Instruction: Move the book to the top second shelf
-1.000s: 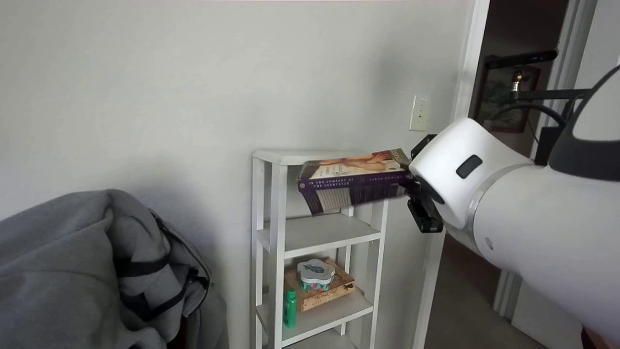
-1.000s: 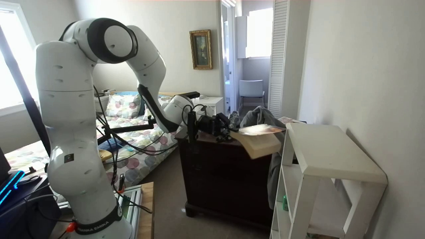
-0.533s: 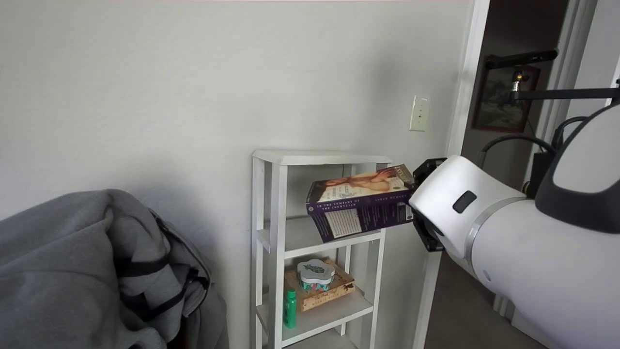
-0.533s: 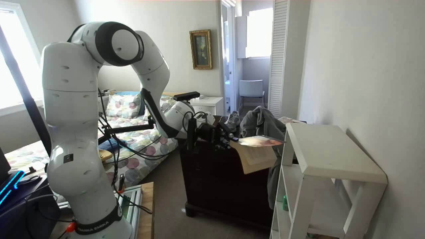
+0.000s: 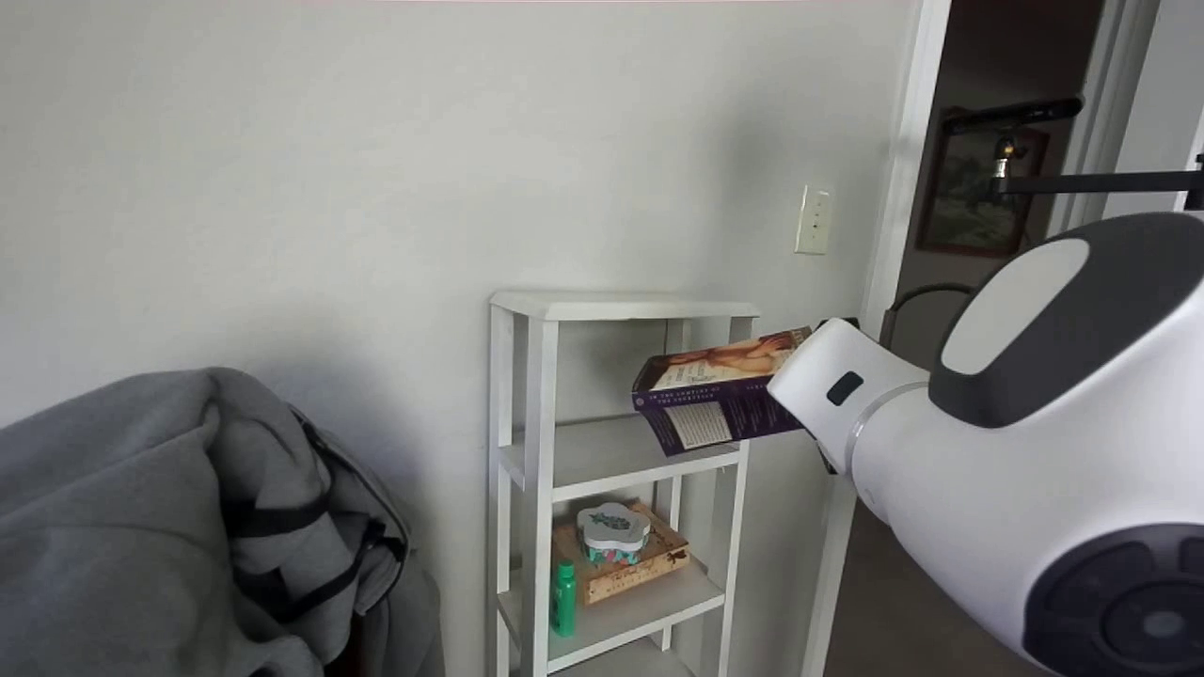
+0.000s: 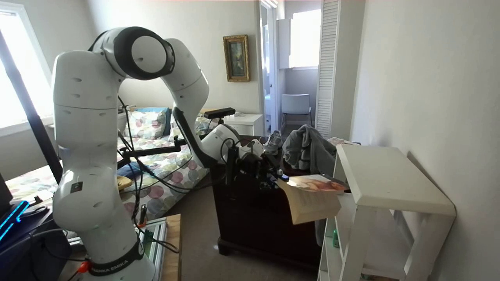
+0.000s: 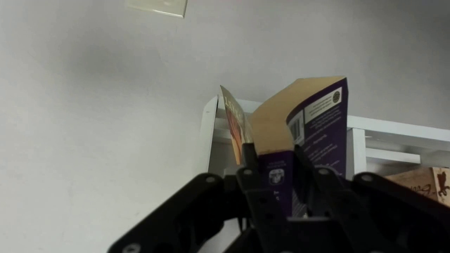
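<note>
The book (image 5: 720,400), purple with a picture cover, is gripped at one short end by my gripper (image 7: 275,158), whose fingers press from both sides. Its covers splay away from the tan pages (image 7: 277,112) in the wrist view. An exterior view shows the book tilted, its free end level with the gap between the topmost board (image 5: 621,306) and the top second shelf (image 5: 625,456), a bare white board. In an exterior view the book's tip (image 6: 340,183) overlaps the unit's near post; whether it is inside cannot be told. My arm's wrist hides the fingers in an exterior view.
One board lower sit a wooden box (image 5: 635,564) with a floral tin (image 5: 613,528) on it and a green bottle (image 5: 563,599). A grey jacket (image 6: 308,148) lies on the dark dresser (image 6: 265,222) beside the unit. A wall (image 5: 376,188) backs the shelf.
My gripper has come down with the book and moved toward the shelf unit. The book has dropped from near the topmost board's height to the gap below it.
</note>
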Robot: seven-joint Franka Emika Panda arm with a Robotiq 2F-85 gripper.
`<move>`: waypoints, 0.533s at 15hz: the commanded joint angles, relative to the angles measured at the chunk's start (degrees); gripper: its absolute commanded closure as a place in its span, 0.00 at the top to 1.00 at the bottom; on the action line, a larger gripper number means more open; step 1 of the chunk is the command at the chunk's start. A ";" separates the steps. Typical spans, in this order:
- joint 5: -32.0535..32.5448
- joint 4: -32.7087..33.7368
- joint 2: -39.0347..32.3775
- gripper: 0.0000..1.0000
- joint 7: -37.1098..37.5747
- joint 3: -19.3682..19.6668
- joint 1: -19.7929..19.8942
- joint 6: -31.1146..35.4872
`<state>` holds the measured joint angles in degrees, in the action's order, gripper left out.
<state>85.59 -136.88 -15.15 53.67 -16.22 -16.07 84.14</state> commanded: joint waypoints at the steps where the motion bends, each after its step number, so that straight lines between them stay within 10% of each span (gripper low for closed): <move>1: -0.97 1.43 -0.47 0.09 1.19 1.27 1.31 -1.85; 8: 1.52 5.44 -3.79 0.09 4.07 3.54 1.79 -7.18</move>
<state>85.77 -134.40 -16.22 55.77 -13.22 -13.79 82.04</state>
